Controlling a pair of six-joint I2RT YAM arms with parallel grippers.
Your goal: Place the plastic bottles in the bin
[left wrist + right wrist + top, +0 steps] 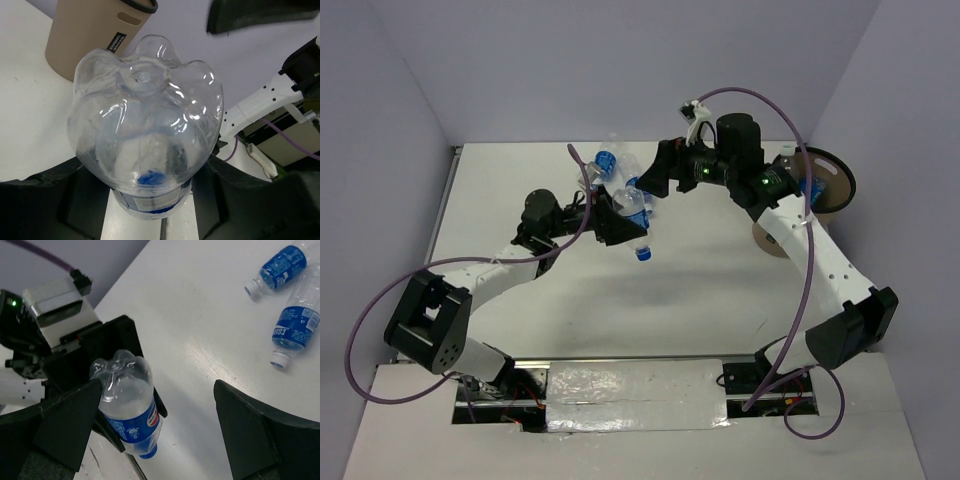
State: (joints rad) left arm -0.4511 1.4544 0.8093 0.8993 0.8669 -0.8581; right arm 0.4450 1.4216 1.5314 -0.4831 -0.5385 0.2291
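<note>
From above, my left claw is gripping a blue-labelled bottle near the middle of the table, its cap pointing toward the near edge. My right claw is hovering just beyond it, spread wide and carrying nothing. Other bottles are lying just past the held one, toward the far left. The bin is standing at the far right, partly hidden by my right arm and well apart from the bottle.

Through the left wrist, the bottle's lobed base is filling the view, and my fingers are pressing its sides lower down. The bin is standing upright ahead.

Through the right wrist, my right claw's own fingers are standing far apart. The left claw is gripping the bottle at mid-body, base up. Two loose bottles are lying on the table.

The bottle is looking empty, so I am judging it light, thin-walled and slick. The labelled middle seems the best hold, with only gentle pressure.
</note>
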